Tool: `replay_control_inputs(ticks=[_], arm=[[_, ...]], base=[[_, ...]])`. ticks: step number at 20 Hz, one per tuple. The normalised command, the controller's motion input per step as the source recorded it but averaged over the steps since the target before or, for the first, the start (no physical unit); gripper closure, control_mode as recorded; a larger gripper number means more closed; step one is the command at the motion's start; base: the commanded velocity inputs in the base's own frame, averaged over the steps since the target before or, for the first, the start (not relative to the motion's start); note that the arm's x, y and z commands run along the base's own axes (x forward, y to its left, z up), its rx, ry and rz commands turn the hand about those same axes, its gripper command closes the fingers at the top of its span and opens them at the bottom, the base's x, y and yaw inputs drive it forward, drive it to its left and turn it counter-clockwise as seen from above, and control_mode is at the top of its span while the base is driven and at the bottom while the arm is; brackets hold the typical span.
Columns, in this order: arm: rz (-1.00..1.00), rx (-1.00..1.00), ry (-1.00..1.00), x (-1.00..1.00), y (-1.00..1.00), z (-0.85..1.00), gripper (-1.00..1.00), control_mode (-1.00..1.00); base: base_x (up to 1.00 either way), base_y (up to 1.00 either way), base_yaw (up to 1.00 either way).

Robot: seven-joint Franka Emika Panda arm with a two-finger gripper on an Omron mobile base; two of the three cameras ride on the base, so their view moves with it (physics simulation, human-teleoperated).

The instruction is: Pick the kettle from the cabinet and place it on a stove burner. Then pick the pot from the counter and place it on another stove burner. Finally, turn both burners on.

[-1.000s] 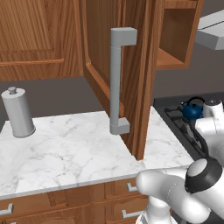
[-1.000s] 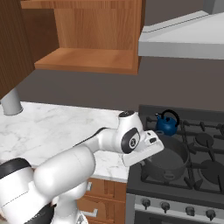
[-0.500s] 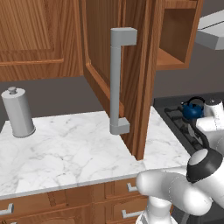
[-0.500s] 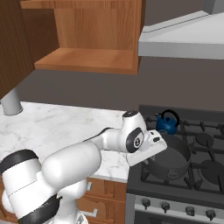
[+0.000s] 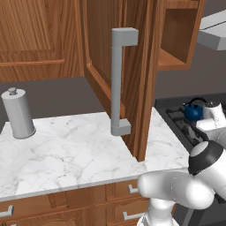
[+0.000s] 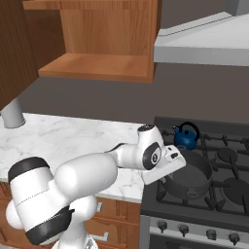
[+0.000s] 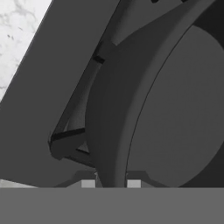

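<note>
The claw (image 7: 110, 183) straddles the pot (image 6: 190, 174) rim, fingers narrowly apart on the wall; a firm pinch I cannot confirm. The pot sits on a near burner (image 6: 187, 194), the kettle (image 6: 185, 137) just beyond. Stiff, heavy, slick metal: grip the rim.

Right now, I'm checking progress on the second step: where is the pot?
The pot sits on the front left stove burner in the right base view, just in front of the kettle, with the gripper astride its rim in the hand view.
</note>
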Motion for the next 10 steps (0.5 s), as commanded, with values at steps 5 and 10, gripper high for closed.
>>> replay_control_inputs(ticks=[5, 10], arm=[[0.00, -0.01, 0.00, 0.13, -0.08, -0.13, 1.00, -1.00], [0.00, -0.01, 0.00, 0.15, -0.12, -0.12, 1.00, -1.00]], base=[[0.00, 0.00, 0.00], [0.00, 0.00, 0.00]])
